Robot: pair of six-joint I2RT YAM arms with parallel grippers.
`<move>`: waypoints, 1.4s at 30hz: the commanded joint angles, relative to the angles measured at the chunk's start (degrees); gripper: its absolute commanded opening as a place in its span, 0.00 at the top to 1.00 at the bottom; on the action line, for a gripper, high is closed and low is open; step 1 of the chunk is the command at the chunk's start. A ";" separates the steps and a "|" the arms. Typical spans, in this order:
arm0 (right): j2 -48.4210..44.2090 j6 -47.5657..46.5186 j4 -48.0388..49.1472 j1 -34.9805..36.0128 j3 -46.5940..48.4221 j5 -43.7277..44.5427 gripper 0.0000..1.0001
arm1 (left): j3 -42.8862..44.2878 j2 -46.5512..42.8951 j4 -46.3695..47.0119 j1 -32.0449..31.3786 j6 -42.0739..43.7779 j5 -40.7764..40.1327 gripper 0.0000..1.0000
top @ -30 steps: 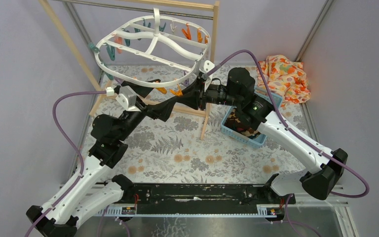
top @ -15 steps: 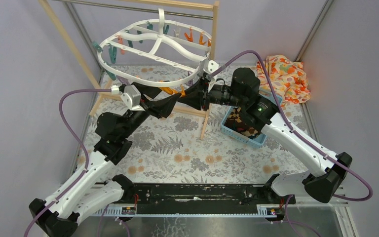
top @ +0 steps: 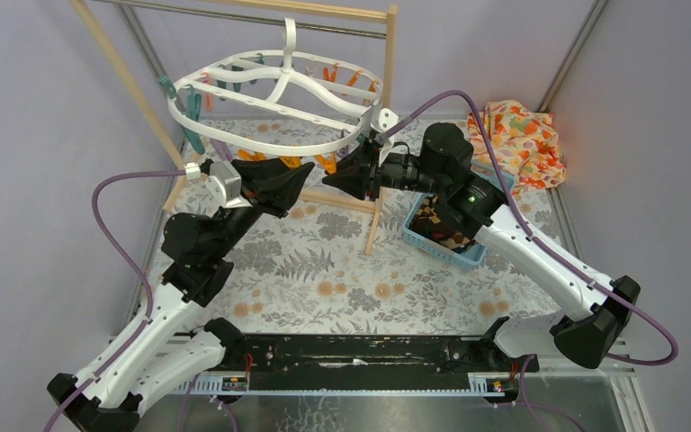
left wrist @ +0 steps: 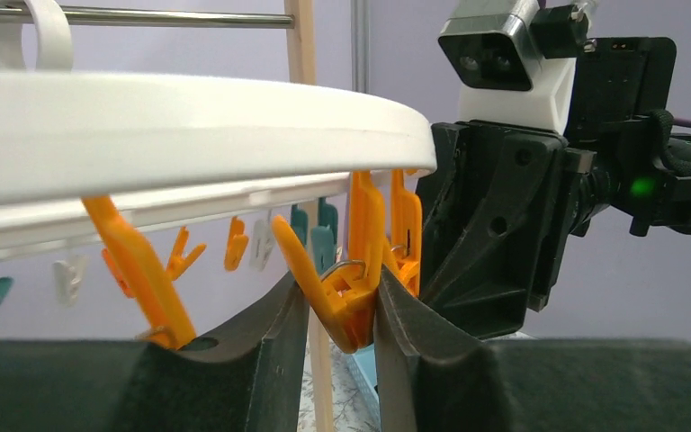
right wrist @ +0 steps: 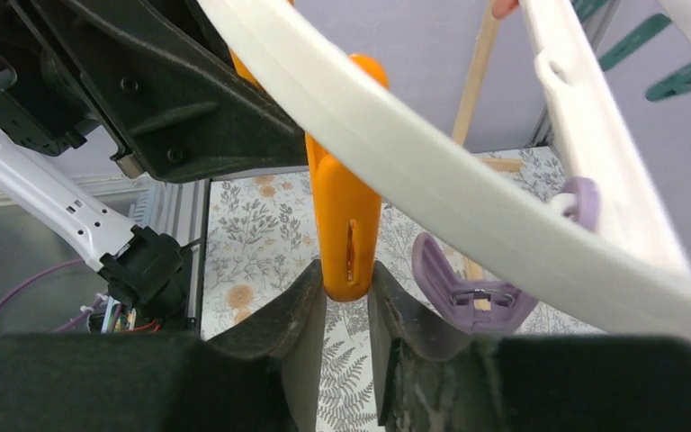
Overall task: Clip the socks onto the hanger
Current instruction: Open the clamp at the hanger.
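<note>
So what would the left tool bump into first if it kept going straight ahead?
The orange peg sits between the left tool's fingers, so that comes first. Right behind it looks like the right tool's black body, though how far is unclear.

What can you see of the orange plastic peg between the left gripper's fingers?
The orange plastic peg hangs under the near rim of the white oval plastic hanger, with other orange pegs beside it. It has two smooth arms joined by a metal wire spring. The arms meet at the bottom and splay apart upward. The left gripper has its dark fingers pressed against the peg's lower part from both sides. No cloth shows in it.
</note>
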 commanded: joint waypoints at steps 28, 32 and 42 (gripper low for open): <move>-9.23 8.07 10.88 -0.12 -7.38 5.41 0.34 | -0.45 -8.38 -11.67 0.14 1.21 1.59 1.00; -8.56 7.44 11.04 -0.12 -6.80 5.72 0.34 | -0.76 -9.36 -13.18 0.14 1.32 1.67 1.00; -5.24 7.61 11.53 -0.07 -4.23 4.72 0.35 | -0.07 -8.92 -14.36 0.16 1.58 2.17 1.00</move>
